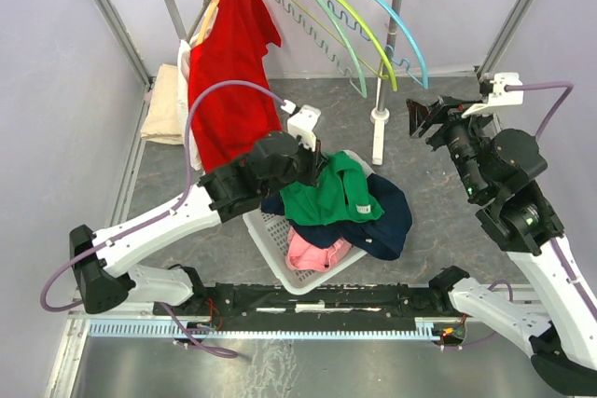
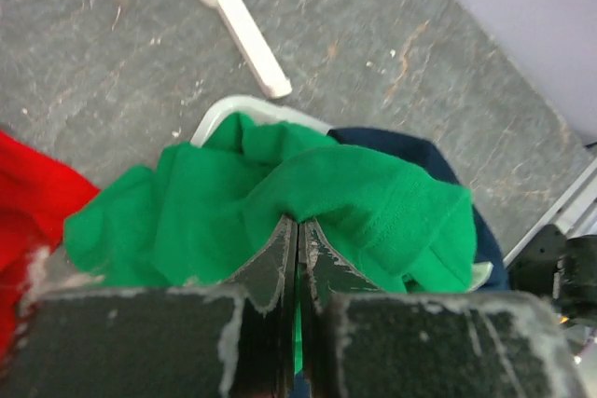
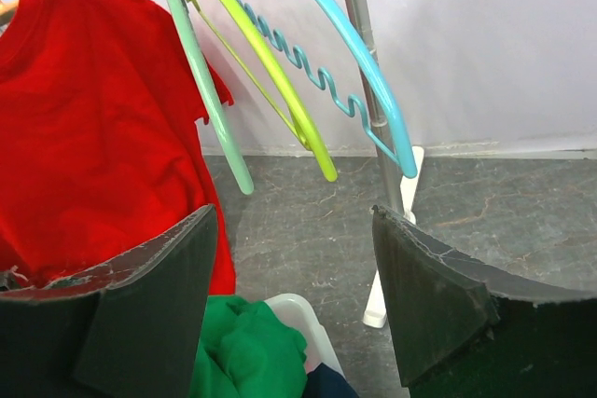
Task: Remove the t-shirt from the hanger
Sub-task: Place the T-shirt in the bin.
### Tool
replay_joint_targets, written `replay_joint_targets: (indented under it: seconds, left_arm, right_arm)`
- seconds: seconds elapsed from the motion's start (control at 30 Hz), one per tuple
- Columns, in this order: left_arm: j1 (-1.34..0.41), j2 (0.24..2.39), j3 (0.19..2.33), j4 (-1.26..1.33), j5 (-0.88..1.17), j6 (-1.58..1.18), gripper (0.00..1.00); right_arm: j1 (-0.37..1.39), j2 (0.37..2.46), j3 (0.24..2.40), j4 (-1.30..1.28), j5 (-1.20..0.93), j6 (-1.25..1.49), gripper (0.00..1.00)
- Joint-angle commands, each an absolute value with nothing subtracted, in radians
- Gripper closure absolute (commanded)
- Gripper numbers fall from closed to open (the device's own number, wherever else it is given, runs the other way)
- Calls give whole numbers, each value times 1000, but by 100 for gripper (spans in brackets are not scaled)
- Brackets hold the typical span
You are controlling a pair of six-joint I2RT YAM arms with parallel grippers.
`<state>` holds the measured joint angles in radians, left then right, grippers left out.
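A green t-shirt [image 1: 331, 191] lies bunched on top of the clothes in the white basket [image 1: 266, 235]. My left gripper [image 1: 320, 167] is shut and empty just above it, with no cloth between the fingertips [image 2: 300, 223]. A red t-shirt [image 1: 233, 72] hangs on a wooden hanger [image 1: 207, 14] at the left end of the rail. My right gripper [image 1: 420, 118] is open and holds nothing, hovering right of the rack's post. Between its fingers [image 3: 294, 216] I see the floor and the basket rim [image 3: 303, 309].
Three bare curved hangers, mint [image 1: 328, 34], yellow-green [image 1: 359, 25] and blue [image 1: 396, 25], hang on the rail. The rack's post and white foot [image 1: 379, 137] stand just behind the basket. Navy [image 1: 396, 221] and pink [image 1: 312, 253] clothes fill the basket. Beige cloth [image 1: 163, 104] lies far left.
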<state>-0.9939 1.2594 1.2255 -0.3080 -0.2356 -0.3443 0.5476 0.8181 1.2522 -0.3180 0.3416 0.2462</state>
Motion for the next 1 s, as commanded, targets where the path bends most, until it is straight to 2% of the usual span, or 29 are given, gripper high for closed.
replay_joint_targets:
  seconds: [0.0, 0.1, 0.13, 0.23, 0.37, 0.73, 0.97]
  left_arm:
    - [-1012, 1287, 1207, -338, -321, -392, 90]
    - [-1013, 1301, 1173, -352, -336, -409, 59]
    - [-1014, 1304, 1162, -353, -341, -414, 52]
    - [-1015, 1314, 1130, -353, -358, -424, 40]
    - [-1017, 1341, 1109, -351, -395, -430, 30]
    - [-1016, 1431, 1103, -351, -452, -427, 23]
    - [-1016, 1466, 1087, -370, -431, -439, 26]
  right_arm:
    - [545, 832, 1257, -278, 332, 242, 25]
    - [545, 839, 1254, -276, 327, 240, 25]
    - [546, 842, 1255, -276, 324, 237, 25]
    - [546, 849, 1254, -276, 325, 229, 25]
    - [546, 854, 1250, -274, 327, 223, 25]
    - [546, 869, 1241, -267, 324, 218, 25]
    - [546, 871, 1232, -264, 325, 224, 25]
